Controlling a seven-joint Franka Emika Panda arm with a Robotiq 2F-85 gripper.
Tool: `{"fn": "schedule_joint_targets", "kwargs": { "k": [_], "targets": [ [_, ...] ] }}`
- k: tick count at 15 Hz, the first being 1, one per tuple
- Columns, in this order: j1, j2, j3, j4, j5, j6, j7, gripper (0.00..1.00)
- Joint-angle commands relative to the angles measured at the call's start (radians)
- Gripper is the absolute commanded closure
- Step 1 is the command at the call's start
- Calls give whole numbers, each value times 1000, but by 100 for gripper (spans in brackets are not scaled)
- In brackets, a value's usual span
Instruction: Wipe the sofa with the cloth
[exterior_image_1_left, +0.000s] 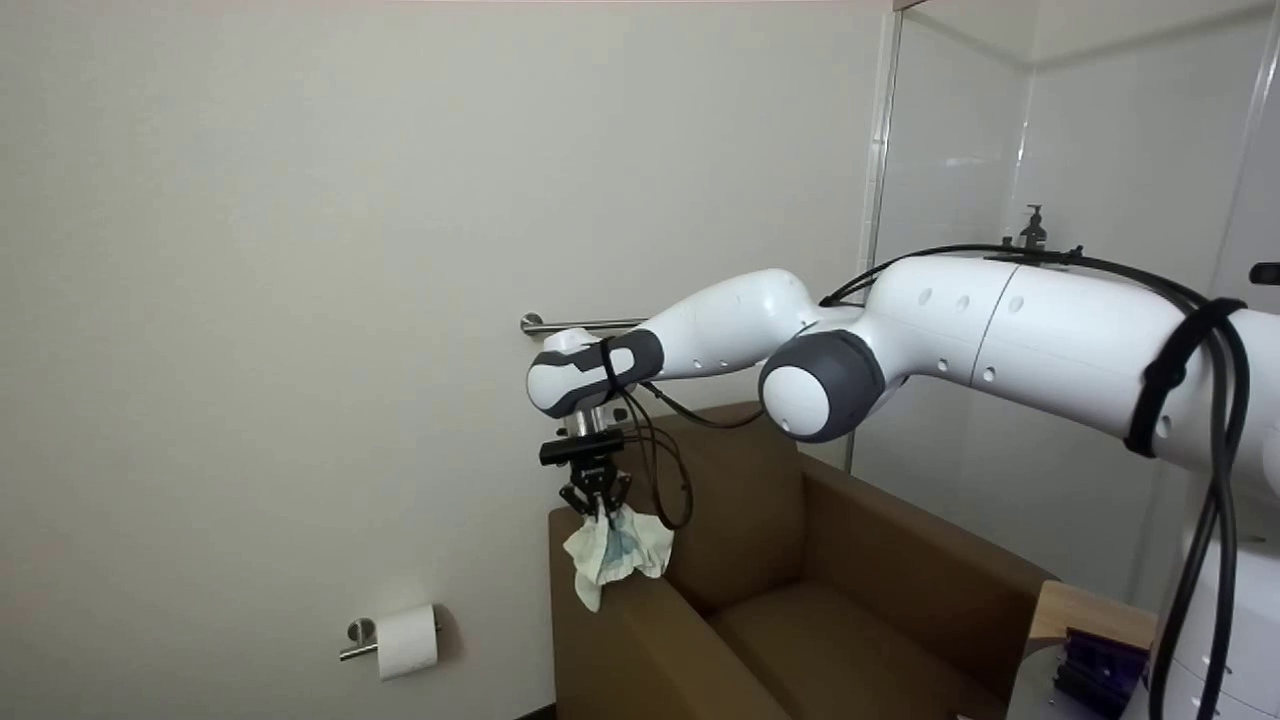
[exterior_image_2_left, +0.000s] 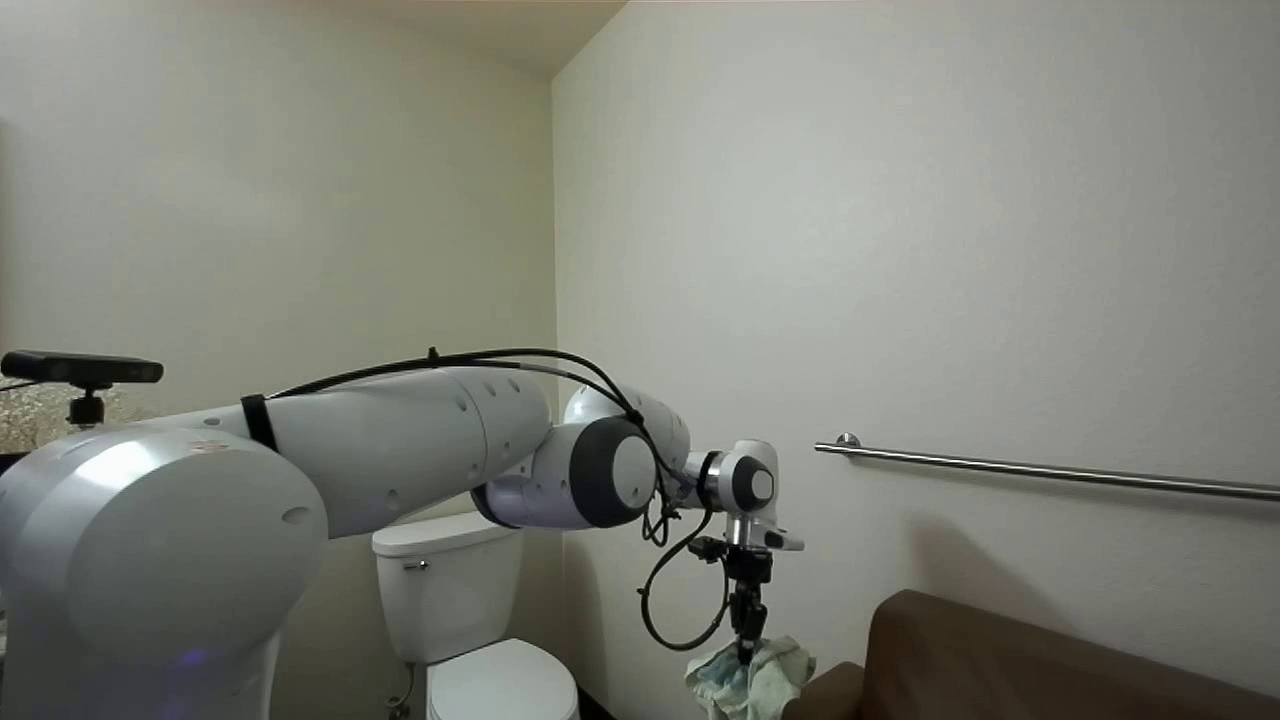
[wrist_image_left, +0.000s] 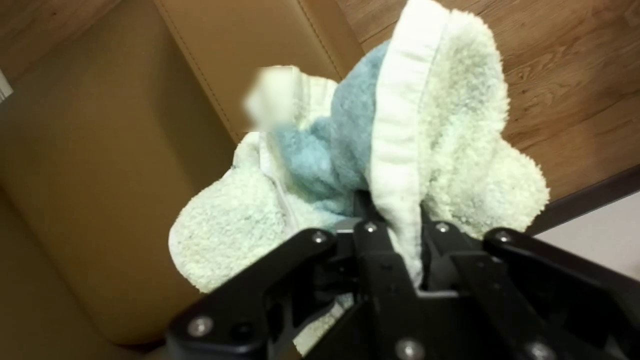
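My fingers (wrist_image_left: 380, 260) are pressing close together, with only a thin pinched fold of cloth (wrist_image_left: 350, 137) filling the gap between them. The rest of the cloth, pale with a blue patch, is fanning out below them, one loose corner dangling lowest in an exterior view. It is hanging over the armrest (exterior_image_1_left: 680, 650) at the rear corner of the brown sofa (exterior_image_1_left: 780, 555), near the backrest (exterior_image_1_left: 740, 480); in the wrist view it is overlapping both long edges of that armrest. I am not seeing whether it is touching there. Past the outer edge, wooden floor (wrist_image_left: 575, 85) is showing; past the inner edge, the seat (exterior_image_1_left: 850, 640) is spreading. Farther out, a metal rail (exterior_image_2_left: 1050, 472) is running along the wall (exterior_image_2_left: 1000, 250), a toilet roll (exterior_image_1_left: 407, 645) is hanging, and a toilet (exterior_image_2_left: 450, 585) is standing behind my arm (exterior_image_2_left: 400, 440) in an exterior view.
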Motion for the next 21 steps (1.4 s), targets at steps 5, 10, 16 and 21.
{"fn": "schedule_joint_targets", "kwargs": {
  "k": [5, 10, 16, 21],
  "targets": [
    [26, -70, -31, -126, -7, -53, 55, 91],
    [-14, -34, 23, -248, 46, -129, -4, 91],
    [-65, 18, 38, -284, 73, 23, -29, 91],
    [-41, 54, 21, -197, 39, 92, -9, 92]
  ]
}}
